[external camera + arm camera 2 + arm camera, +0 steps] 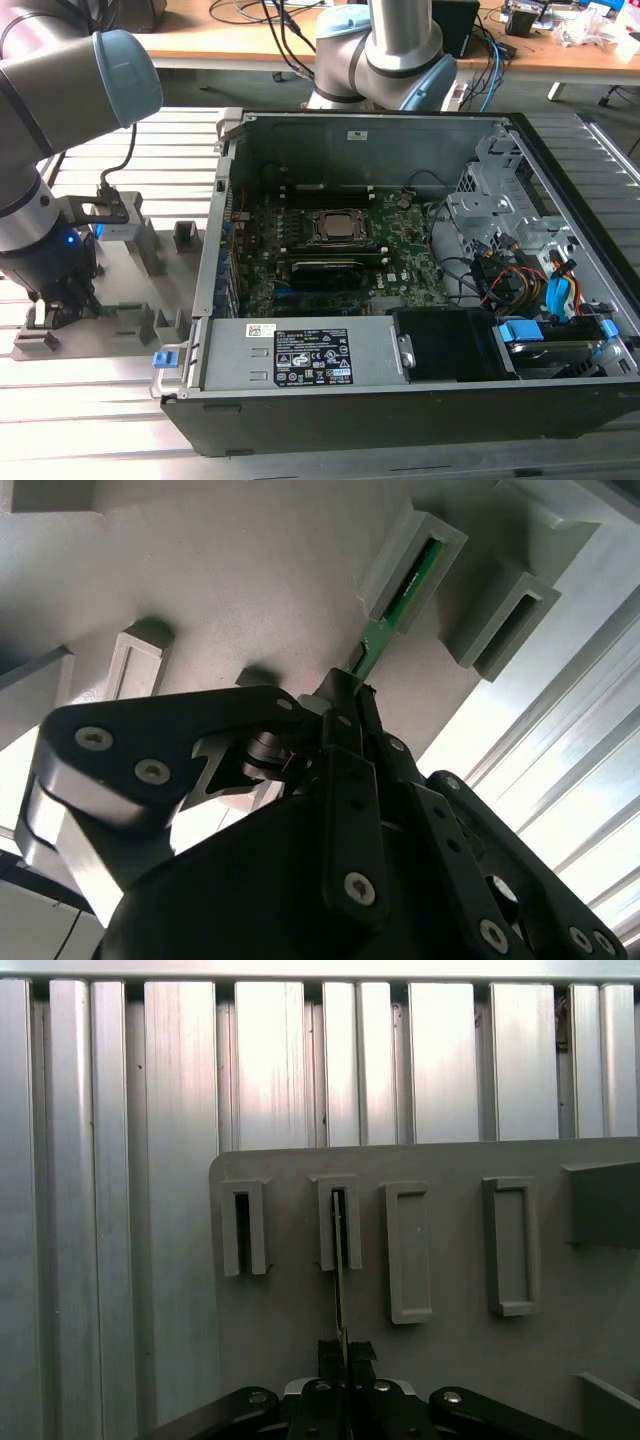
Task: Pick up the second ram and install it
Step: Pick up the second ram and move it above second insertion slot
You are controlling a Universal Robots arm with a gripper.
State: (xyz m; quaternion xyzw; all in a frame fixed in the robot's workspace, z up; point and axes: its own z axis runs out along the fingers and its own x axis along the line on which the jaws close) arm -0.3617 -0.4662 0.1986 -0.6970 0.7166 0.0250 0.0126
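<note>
The gripper (345,695) is closed almost fully, and the near end of the second ram (402,588) is pinched flat between its two fingers. The rest of that thin green stick reaches straight out ahead of the fingertips. Its far end sits inside a grey slotted block (440,542) on the grey plate (250,580), and how deep it goes into the slot cannot be told.

In the first wrist view the second ram (340,1280) shows edge-on as one fine line. It runs from the fingertips across a bare strip of plate and into the block. Its long axis therefore lies in line with the gripper's own reach, tilted to neither side, with one end in the fingers and the other end in the block.

In the exterior view the arm is bent low over the plate's corner nearest the exterior view's left. The plate lies on the slatted metal bench (120,420). The open computer case (400,410), with the motherboard (400,240) inside it, stands on the same bench toward the exterior view's right, well apart from the gripper.
</note>
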